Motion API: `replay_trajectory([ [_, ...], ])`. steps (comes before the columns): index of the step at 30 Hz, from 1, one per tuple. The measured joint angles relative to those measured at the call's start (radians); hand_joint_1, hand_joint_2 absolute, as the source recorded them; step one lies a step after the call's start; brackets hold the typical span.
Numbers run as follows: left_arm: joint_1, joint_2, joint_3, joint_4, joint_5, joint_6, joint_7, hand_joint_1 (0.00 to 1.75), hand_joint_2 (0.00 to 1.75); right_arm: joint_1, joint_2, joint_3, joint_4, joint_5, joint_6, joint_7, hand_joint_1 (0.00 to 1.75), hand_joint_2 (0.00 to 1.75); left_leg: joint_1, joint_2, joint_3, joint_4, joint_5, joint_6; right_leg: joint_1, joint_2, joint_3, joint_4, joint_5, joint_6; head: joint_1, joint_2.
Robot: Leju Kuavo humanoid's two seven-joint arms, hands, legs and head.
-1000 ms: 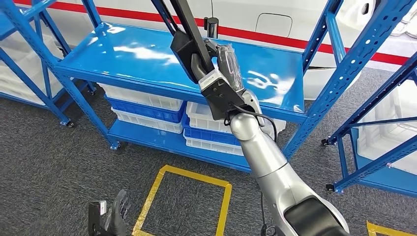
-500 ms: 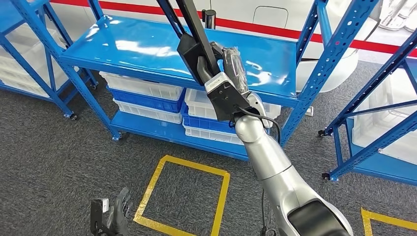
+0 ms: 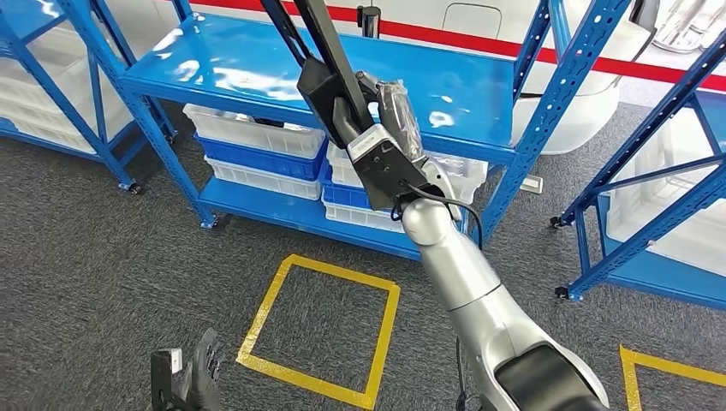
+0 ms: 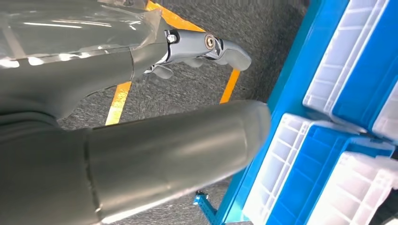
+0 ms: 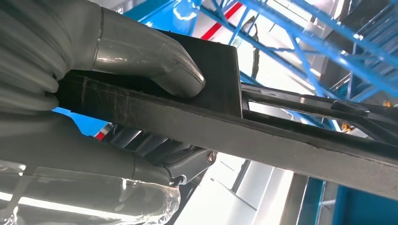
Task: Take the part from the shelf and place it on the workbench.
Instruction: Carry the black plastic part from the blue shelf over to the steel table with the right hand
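In your head view the shelf [image 3: 479, 103] has slid sideways: the camera turned, so you're leaving it. The right hand [image 3: 377, 120] holds the black part [image 3: 321, 51] aloft. The right wrist view shows fingers [image 5: 141, 61] clamped around it. In the left wrist view the left hand [image 4: 141, 140] hangs, fingers apart, empty.

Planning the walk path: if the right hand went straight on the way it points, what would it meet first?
Probably the blue shelf: the right hand, gripping the black part, points up and across it. Depth is unclear.

Right hand [image 5: 94, 98] gripping long black part [image 5: 263, 136], thumb pressed on its flat plate, blue shelf frame [image 5: 300, 42] behind
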Motion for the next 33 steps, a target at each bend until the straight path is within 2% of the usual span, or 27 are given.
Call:
replay_trajectory([
  [1, 0.000, 0.000, 0.000, 0.000, 0.004, 0.001, 0.000, 0.00, 0.00, 0.000, 0.000, 0.001, 0.004, -0.002, 0.001, -0.002, 1.75, 1.75, -0.001, 0.001, -0.007, -0.005, 0.012, 0.011, -0.001, 0.001, -0.010, 0.013, -0.015, 0.001, 0.001, 0.000],
  [2, 0.001, -0.001, 0.001, 0.000, 0.008, 0.001, -0.001, 0.00, 0.00, 0.000, 0.001, 0.001, 0.008, -0.002, 0.002, -0.003, 1.75, 1.75, 0.000, 0.003, -0.017, -0.010, 0.026, 0.021, -0.001, 0.001, -0.025, 0.045, -0.046, -0.002, 0.002, 0.000],
  [4, 0.004, -0.001, 0.002, 0.000, 0.012, 0.004, -0.001, 0.00, 0.00, 0.000, 0.002, 0.004, 0.016, -0.003, 0.003, -0.004, 1.75, 1.75, 0.000, 0.004, -0.044, -0.012, 0.050, 0.030, -0.001, 0.003, -0.061, 0.160, -0.131, -0.013, 0.005, 0.000],
  [5, 0.008, -0.001, 0.003, 0.000, 0.013, 0.005, -0.001, 0.00, 0.00, 0.002, 0.003, 0.005, 0.019, -0.003, 0.003, -0.004, 1.75, 1.75, -0.001, 0.004, -0.059, -0.011, 0.062, 0.031, -0.001, 0.003, -0.075, 0.223, -0.163, -0.013, 0.006, 0.000],
  [6, 0.014, -0.001, 0.003, 0.000, 0.015, 0.007, -0.002, 0.00, 0.00, 0.005, 0.003, 0.006, 0.021, -0.003, 0.003, -0.004, 1.75, 1.75, -0.001, 0.004, -0.075, -0.011, 0.074, 0.030, -0.002, 0.004, -0.077, 0.268, -0.177, -0.008, 0.006, 0.000],
  [7, 0.020, -0.001, 0.004, 0.000, 0.016, 0.009, -0.002, 0.00, 0.00, 0.009, 0.004, 0.007, 0.022, -0.003, 0.005, -0.003, 1.75, 1.75, -0.001, 0.005, -0.091, -0.010, 0.086, 0.028, -0.002, 0.004, -0.063, 0.281, -0.174, 0.002, 0.006, 0.000],
  [8, 0.026, -0.002, 0.004, 0.000, 0.019, 0.010, -0.003, 0.00, 0.00, 0.012, 0.004, 0.009, 0.022, -0.003, 0.007, -0.001, 1.75, 1.75, -0.001, 0.005, -0.106, -0.010, 0.098, 0.026, -0.002, 0.004, -0.031, 0.257, -0.158, 0.012, 0.006, 0.000],
  [9, 0.031, -0.002, 0.005, 0.000, 0.021, 0.011, -0.003, 0.00, 0.00, 0.014, 0.005, 0.010, 0.022, -0.003, 0.009, 0.003, 1.75, 1.75, -0.001, 0.005, -0.119, -0.009, 0.109, 0.023, -0.003, 0.004, 0.016, 0.202, -0.139, 0.020, 0.007, 0.000],
  [10, 0.034, -0.002, 0.005, 0.000, 0.023, 0.011, -0.003, 0.00, 0.00, 0.015, 0.006, 0.011, 0.021, -0.003, 0.011, 0.008, 1.75, 1.75, -0.001, 0.004, -0.131, -0.009, 0.121, 0.018, -0.003, 0.004, 0.071, 0.126, -0.133, 0.021, 0.008, 0.000],
  [11, 0.037, -0.002, 0.005, 0.000, 0.024, 0.011, -0.003, 0.00, 0.00, 0.015, 0.007, 0.013, 0.018, -0.002, 0.013, 0.015, 1.75, 1.75, -0.002, 0.004, -0.139, -0.009, 0.131, 0.012, 0.000, 0.005, 0.115, 0.060, -0.134, 0.016, 0.008, 0.000],
  [12, 0.040, -0.002, 0.005, 0.000, 0.026, 0.011, -0.004, 0.00, 0.00, 0.016, 0.009, 0.014, 0.015, 0.001, 0.015, 0.024, 1.75, 1.75, -0.003, 0.004, -0.143, -0.011, 0.141, 0.006, 0.004, 0.006, 0.142, 0.011, -0.140, 0.008, 0.009, 0.000],
  [13, 0.043, -0.002, 0.005, -0.001, 0.030, 0.012, -0.004, 0.00, 0.00, 0.017, 0.010, 0.015, 0.011, 0.005, 0.017, 0.035, 1.75, 1.75, -0.003, 0.004, -0.145, -0.015, 0.151, -0.002, 0.008, 0.007, 0.153, -0.015, -0.146, -0.002, 0.009, 0.000],
  [14, 0.046, -0.003, 0.005, -0.001, 0.036, 0.013, -0.004, 0.00, 0.00, 0.018, 0.011, 0.016, 0.008, 0.011, 0.021, 0.046, 1.75, 1.75, -0.002, 0.004, -0.145, -0.021, 0.160, -0.009, 0.010, 0.007, 0.146, -0.020, -0.142, -0.011, 0.009, 0.000],
  [15, 0.049, -0.002, 0.006, -0.001, 0.043, 0.013, -0.004, 0.00, 0.00, 0.017, 0.011, 0.016, 0.005, 0.018, 0.025, 0.056, 1.75, 1.75, 0.000, 0.004, -0.147, -0.024, 0.164, -0.016, 0.005, 0.006, 0.143, -0.022, -0.134, -0.020, 0.010, 0.000],
  [16, 0.052, -0.001, 0.006, -0.001, 0.049, 0.014, -0.004, 0.00, 0.00, 0.016, 0.012, 0.016, 0.002, 0.023, 0.029, 0.063, 1.75, 1.75, 0.003, 0.004, -0.152, -0.018, 0.152, -0.021, 0.001, 0.004, 0.140, -0.022, -0.124, -0.032, 0.010, 0.000],
  [17, 0.055, 0.000, 0.006, -0.001, 0.054, 0.014, -0.004, 0.00, 0.00, 0.015, 0.012, 0.017, 0.001, 0.028, 0.033, 0.068, 1.75, 1.75, 0.005, 0.003, -0.162, 0.005, 0.123, -0.025, -0.004, 0.002, 0.136, -0.024, -0.112, -0.042, 0.009, 0.000],
  [18, 0.058, 0.001, 0.006, -0.002, 0.057, 0.014, -0.005, 0.00, 0.00, 0.014, 0.012, 0.017, 0.000, 0.031, 0.035, 0.071, 1.75, 1.75, 0.006, 0.003, -0.177, 0.050, 0.078, -0.028, -0.008, -0.001, 0.130, -0.025, -0.101, -0.050, 0.008, 0.000],
  [20, 0.062, 0.002, 0.006, -0.002, 0.063, 0.014, -0.005, 0.00, 0.00, 0.013, 0.011, 0.018, -0.001, 0.034, 0.038, 0.075, 1.75, 1.75, 0.007, 0.003, -0.212, 0.178, -0.005, -0.037, -0.005, -0.008, 0.112, -0.024, -0.085, -0.056, 0.007, 0.000],
  [21, 0.064, 0.003, 0.006, -0.002, 0.066, 0.014, -0.005, 0.00, 0.00, 0.013, 0.011, 0.018, 0.000, 0.034, 0.040, 0.077, 1.75, 1.75, 0.008, 0.003, -0.220, 0.227, -0.022, -0.040, -0.004, -0.012, 0.103, -0.023, -0.079, -0.055, 0.007, 0.000],
  [22, 0.066, 0.004, 0.006, -0.002, 0.069, 0.014, -0.005, 0.00, 0.00, 0.013, 0.010, 0.018, 0.000, 0.034, 0.041, 0.077, 1.75, 1.75, 0.010, 0.004, -0.212, 0.242, -0.022, -0.043, -0.004, -0.016, 0.095, -0.021, -0.075, -0.052, 0.007, 0.000],
  [23, 0.067, 0.004, 0.006, -0.002, 0.072, 0.014, -0.005, 0.00, 0.00, 0.013, 0.010, 0.018, 0.001, 0.034, 0.041, 0.077, 1.75, 1.75, 0.011, 0.007, -0.184, 0.218, -0.008, -0.044, -0.004, -0.021, 0.089, -0.019, -0.071, -0.049, 0.006, 0.000],
  [25, 0.066, 0.005, 0.006, -0.005, 0.076, 0.014, -0.004, 0.00, 0.00, 0.012, 0.008, 0.018, 0.002, 0.035, 0.042, 0.076, 1.75, 1.75, 0.012, 0.025, -0.092, 0.098, 0.019, -0.042, -0.003, -0.033, 0.081, -0.015, -0.068, -0.044, 0.006, 0.000],
  [26, 0.066, 0.005, 0.006, -0.007, 0.077, 0.014, -0.004, 0.00, 0.00, 0.010, 0.008, 0.018, 0.002, 0.035, 0.042, 0.075, 1.75, 1.75, 0.009, 0.033, -0.058, 0.049, 0.028, -0.037, 0.000, -0.038, 0.078, -0.013, -0.067, -0.041, 0.007, 0.000],
  [27, 0.065, 0.005, 0.006, -0.009, 0.079, 0.014, -0.004, 0.00, 0.00, 0.008, 0.008, 0.018, 0.003, 0.035, 0.042, 0.072, 1.75, 1.75, 0.005, 0.039, -0.040, 0.020, 0.030, -0.030, 0.003, -0.043, 0.077, -0.012, -0.066, -0.038, 0.008, 0.000],
  [30, 0.063, 0.006, 0.006, -0.011, 0.090, 0.014, -0.004, 0.00, 0.00, 0.001, 0.008, 0.020, 0.009, 0.032, 0.040, 0.057, 1.75, 1.75, -0.003, 0.029, -0.047, 0.005, 0.037, -0.005, 0.011, -0.054, 0.073, -0.011, -0.061, -0.023, 0.011, 0.000],
  [31, 0.062, 0.006, 0.006, -0.012, 0.094, 0.014, -0.004, 0.00, 0.00, -0.002, 0.008, 0.021, 0.012, 0.030, 0.039, 0.050, 1.75, 1.75, -0.003, 0.024, -0.049, 0.000, 0.042, 0.004, 0.010, -0.051, 0.066, -0.005, -0.066, -0.018, 0.012, 0.000],
  [33, 0.058, 0.006, 0.005, -0.012, 0.100, 0.014, -0.004, 0.00, 0.00, -0.008, 0.006, 0.022, 0.022, 0.024, 0.036, 0.037, 1.75, 1.75, -0.001, 0.015, -0.055, -0.009, 0.054, 0.023, 0.007, -0.028, 0.033, 0.059, -0.104, -0.017, 0.013, 0.000],
])
